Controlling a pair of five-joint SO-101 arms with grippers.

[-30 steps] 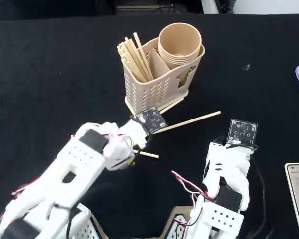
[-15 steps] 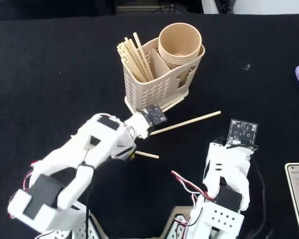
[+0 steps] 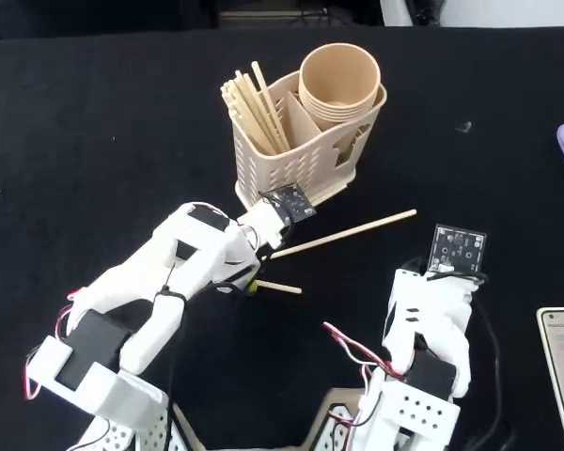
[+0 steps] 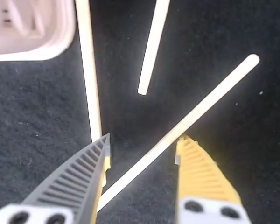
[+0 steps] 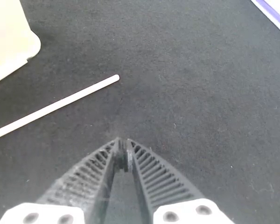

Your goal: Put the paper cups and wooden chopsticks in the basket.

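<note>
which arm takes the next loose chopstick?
Left. The left hand is open, with a chopstick lying between its fingers, close to the basket. The right hand is shut and sits back, touching nothing; a chopstick end lies ahead of it.

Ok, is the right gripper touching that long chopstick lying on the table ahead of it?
Apart. The right wrist view shows a strip of bare black table between the tips of the shut right gripper and the chopstick.
</note>
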